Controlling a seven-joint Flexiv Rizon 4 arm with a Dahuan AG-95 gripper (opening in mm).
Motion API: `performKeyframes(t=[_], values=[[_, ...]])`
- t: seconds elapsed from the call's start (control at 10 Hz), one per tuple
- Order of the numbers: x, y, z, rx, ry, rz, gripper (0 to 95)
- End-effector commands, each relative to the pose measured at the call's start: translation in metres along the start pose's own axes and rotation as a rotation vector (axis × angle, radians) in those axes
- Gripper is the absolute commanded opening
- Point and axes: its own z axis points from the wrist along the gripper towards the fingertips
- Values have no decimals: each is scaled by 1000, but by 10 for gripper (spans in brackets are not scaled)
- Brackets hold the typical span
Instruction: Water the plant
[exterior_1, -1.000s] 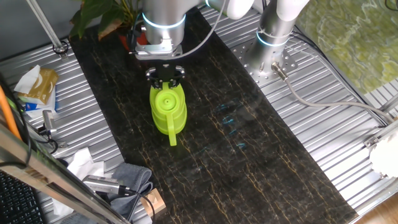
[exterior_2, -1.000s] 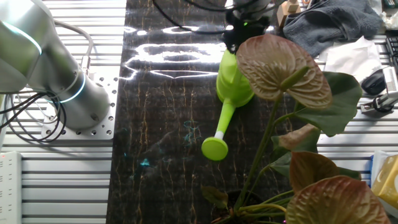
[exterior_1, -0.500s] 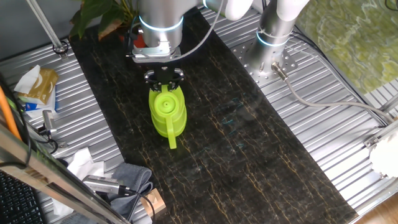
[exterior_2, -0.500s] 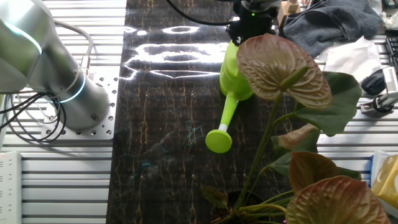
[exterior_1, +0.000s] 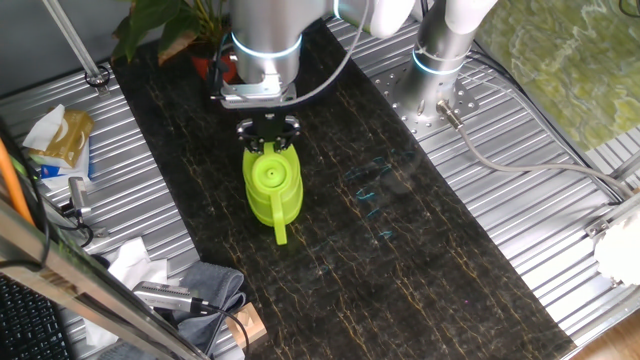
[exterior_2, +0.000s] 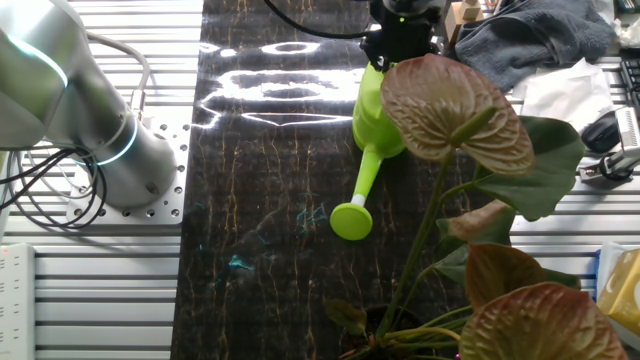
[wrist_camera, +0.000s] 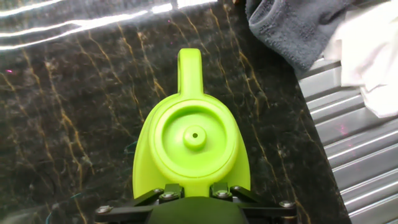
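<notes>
A dark, gold-veined marble-patterned mat (exterior_1: 400, 250) runs the length of the ribbed metal table (exterior_1: 520, 200), and everything of the task sits on or above it. The plant (exterior_2: 470, 200), a leafy houseplant with broad green and brownish heart-shaped leaves, stands at one end of the mat; its small orange-red pot (exterior_1: 225, 68) shows only partly behind the arm in one fixed view, and what fills the pot cannot be seen. In the other fixed view its leaves overlap the can's body.

The lime-green plastic watering can (exterior_1: 272, 185) sits near the middle of the mat, near the plant, its round lid closed so nothing inside is visible. Its long spout ends in a round rose (exterior_2: 351, 220) pointing towards the plant's side of the mat in the other fixed view.

The black two-finger gripper (exterior_1: 268, 133) is clamped on the can at its top, on the spout side, jaws drawn in against the green plastic, as the hand view (wrist_camera: 194, 198) shows.

A grey folded cloth (wrist_camera: 292, 28) lies at the mat's edge beside the can.
</notes>
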Motion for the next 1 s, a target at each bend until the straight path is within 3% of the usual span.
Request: performKeyframes(t=[0.1,0.4,0.7,1.0], values=[[1,1,-1,3,6,-14,0],[1,1,-1,-22,-7,30,0],[1,1,-1,-42,-20,171,0],[1,1,-1,-40,-17,172,0]])
